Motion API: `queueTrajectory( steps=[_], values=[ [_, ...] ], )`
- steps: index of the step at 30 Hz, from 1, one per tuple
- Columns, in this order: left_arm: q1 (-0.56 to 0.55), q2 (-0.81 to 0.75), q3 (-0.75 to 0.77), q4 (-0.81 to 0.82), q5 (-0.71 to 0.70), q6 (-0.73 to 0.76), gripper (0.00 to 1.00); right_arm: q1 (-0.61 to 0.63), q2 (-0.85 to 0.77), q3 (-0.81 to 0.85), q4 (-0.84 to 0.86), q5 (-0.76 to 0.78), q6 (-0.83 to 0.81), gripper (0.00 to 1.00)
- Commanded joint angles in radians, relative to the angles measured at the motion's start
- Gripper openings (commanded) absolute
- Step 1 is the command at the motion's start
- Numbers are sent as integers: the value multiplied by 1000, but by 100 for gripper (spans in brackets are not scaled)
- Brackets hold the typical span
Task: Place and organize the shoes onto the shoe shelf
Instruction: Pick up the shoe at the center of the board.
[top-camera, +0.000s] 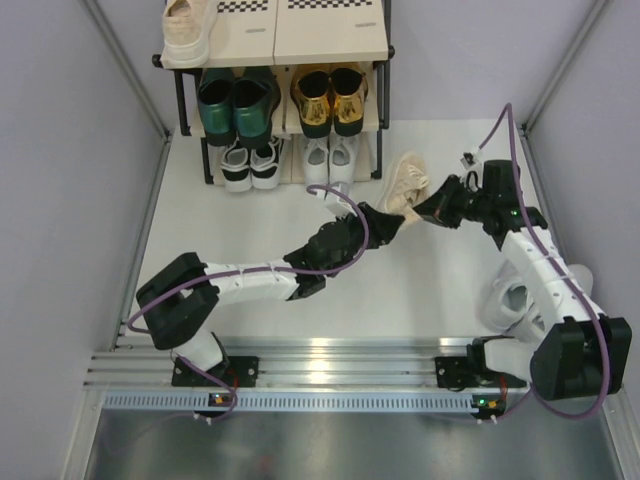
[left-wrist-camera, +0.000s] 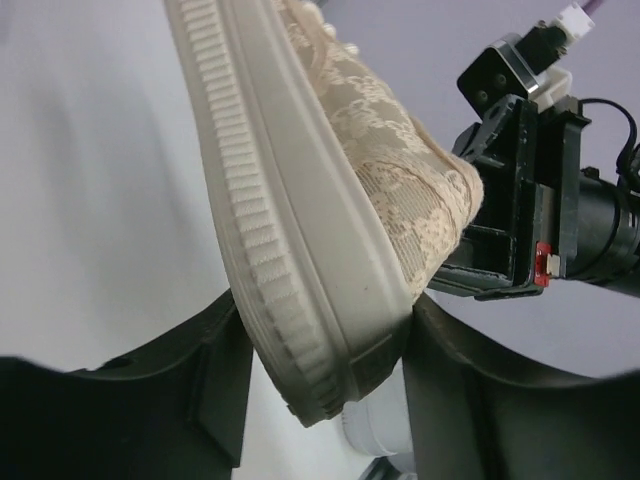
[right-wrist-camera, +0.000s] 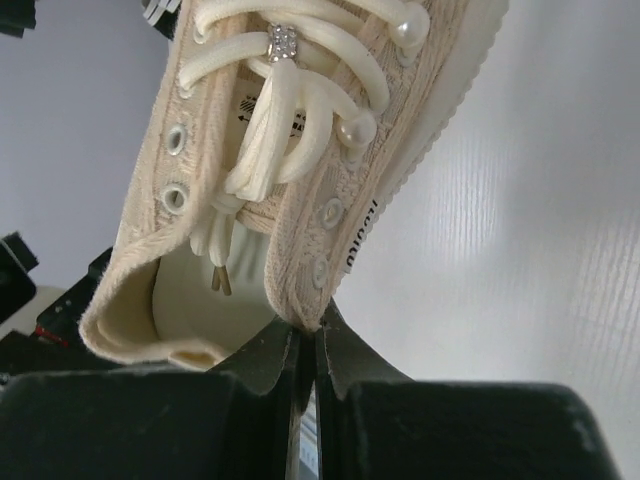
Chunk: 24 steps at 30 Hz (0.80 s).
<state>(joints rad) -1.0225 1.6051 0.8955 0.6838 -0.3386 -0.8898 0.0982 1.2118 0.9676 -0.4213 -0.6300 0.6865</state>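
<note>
The risk here is the handover: the sneaker (top-camera: 405, 183) hangs above the table (top-camera: 400, 300), right of the shelf (top-camera: 330, 45) and near its lower tiers, carried between two arms. Either hold looks slim enough to fail. If the right gripper (right-wrist-camera: 308, 345) lets go before the left one bites firmly, the shoe could pivot on its rounded rubber edge, squirt out and drop. If both pull at once in different directions, the soft collar could twist or tear free. The loose laces (with pearl beads on them) might also snag on a finger during release. The mate (top-camera: 188, 30) sits at the far left of the top tier, so a long carry across the shelf front probably follows, and a weak grip would matter more there. The left gripper (left-wrist-camera: 325, 400) has its jaws partway apart with the near end of the sole (the heel, I judge) wedged between them. Both fingers (left-wrist-camera: 200, 390) touch rubber, though I cannot tell how hard they press. The right gripper's jaws are pinched nearly together on the thin fabric wall of the collar, beside the eyelets.
</note>
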Motion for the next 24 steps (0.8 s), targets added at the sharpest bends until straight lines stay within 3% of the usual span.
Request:
queueTrajectory(
  steps=[1,2,3,5,8,11,12,16,20,24],
  values=[
    [39,-36,-35,138,-59,-77,42,37,-66,0,76,-88,-45,0],
    [44,-40,-43,140,-56,-84,31,38,-67,-4,79,-91,-51,0],
    [47,-46,-52,140,-47,-90,11,41,-67,-6,81,-96,-65,0],
    [58,-54,-66,137,-39,-104,0,41,-69,-10,81,-103,-102,0],
    [71,-77,-104,137,2,-164,0,43,-64,-4,87,-132,-149,3],
    [111,-117,-168,148,55,-236,0,43,-61,31,76,-209,-316,34],
    [131,-149,-187,152,70,-257,0,43,-61,45,61,-229,-364,52],
    [173,-267,-292,160,85,-268,0,32,-61,120,-56,-313,-568,77],
    [209,-405,-375,149,139,-244,0,15,-95,137,-82,-341,-665,82],
    [234,-572,-339,-25,231,-183,0,-8,-101,137,-57,-332,-670,84]
  ],
)
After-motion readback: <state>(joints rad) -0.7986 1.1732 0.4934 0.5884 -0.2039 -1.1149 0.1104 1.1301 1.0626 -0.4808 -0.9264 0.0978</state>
